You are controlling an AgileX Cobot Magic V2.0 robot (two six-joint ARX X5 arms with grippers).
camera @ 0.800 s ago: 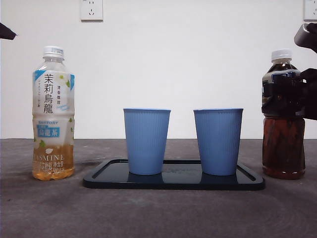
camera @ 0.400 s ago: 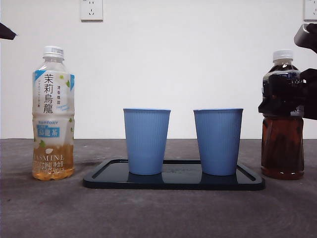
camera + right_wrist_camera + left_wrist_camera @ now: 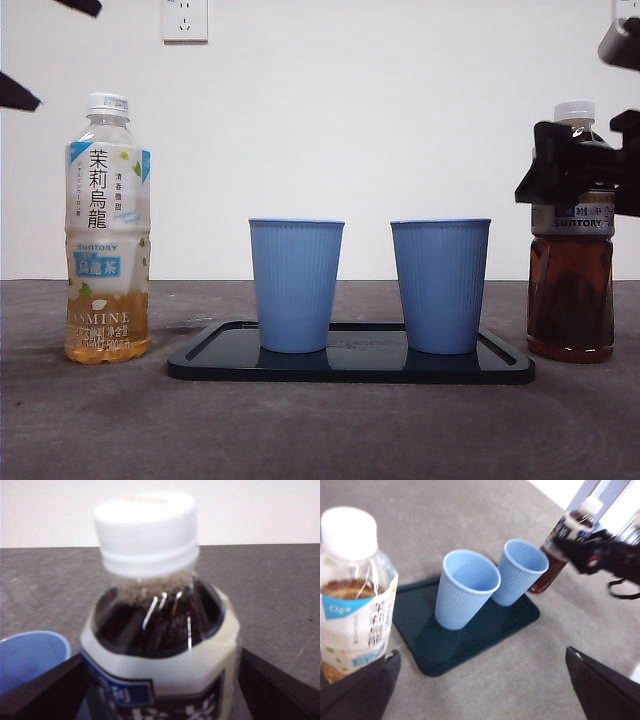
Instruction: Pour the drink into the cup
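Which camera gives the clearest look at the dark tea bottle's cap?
The right wrist view: the dark tea bottle's white cap fills the frame, close and unobstructed, though slightly blurred. The front view shows it small at the picture's edge, above the right gripper. The left wrist view shows it tiny and far off.

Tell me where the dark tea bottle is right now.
In the front view, the dark tea bottle stands on the table at the far right, just beyond the tray, with the right gripper around its shoulder.
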